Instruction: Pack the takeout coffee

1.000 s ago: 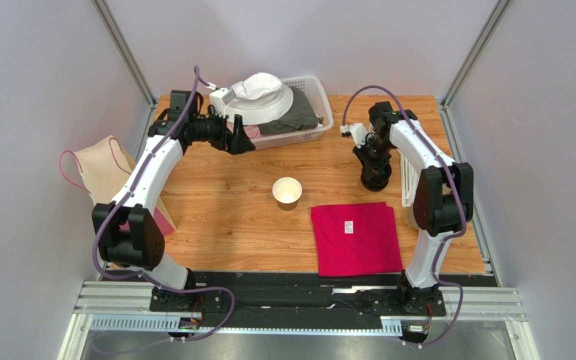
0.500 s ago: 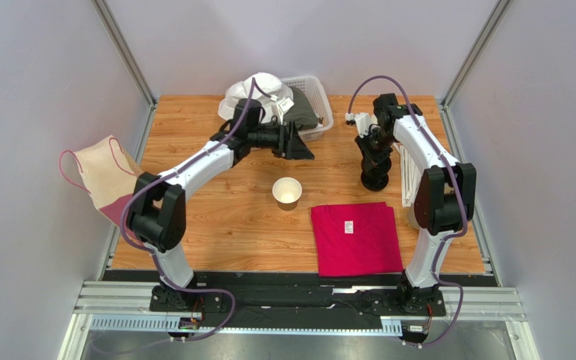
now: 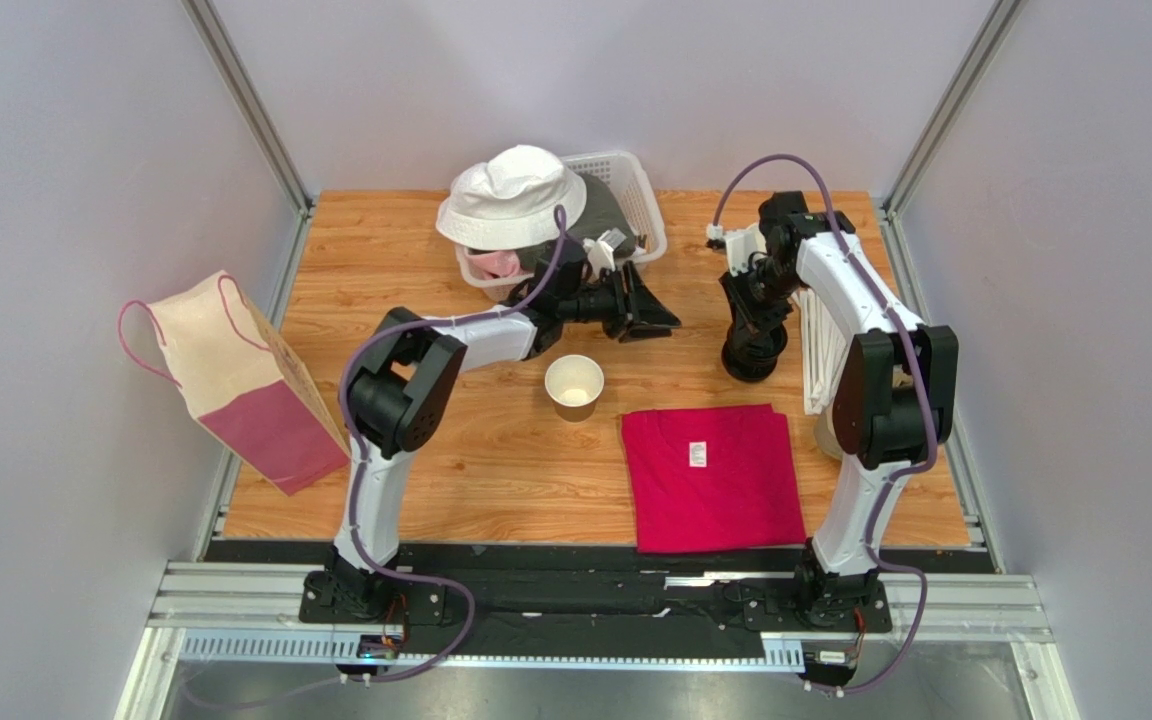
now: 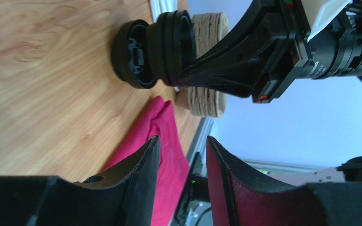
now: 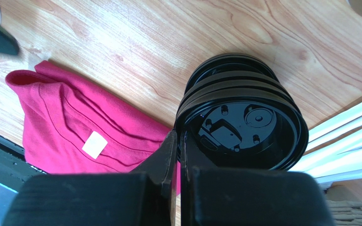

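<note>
The takeout coffee shows only as a small tan paper cup, white inside and without a lid, standing alone mid-table. A stack of black lids stands to its right. My right gripper is over that stack, shut on the rim of the top black lid. My left gripper reaches across above and right of the cup, pointing at the lid stack. Its jaws are open with nothing between them.
A folded red shirt lies at the front right. A white basket holding a white hat sits at the back. A paper bag stands at the left edge. Stacked tan cup sleeves lie in front and to the right of the lids by a bundle of white straws.
My left arm has swung from the basket rightward to a spot beside the lid stack, and its jaws have narrowed. The right gripper has stayed at the lids, still shut.
</note>
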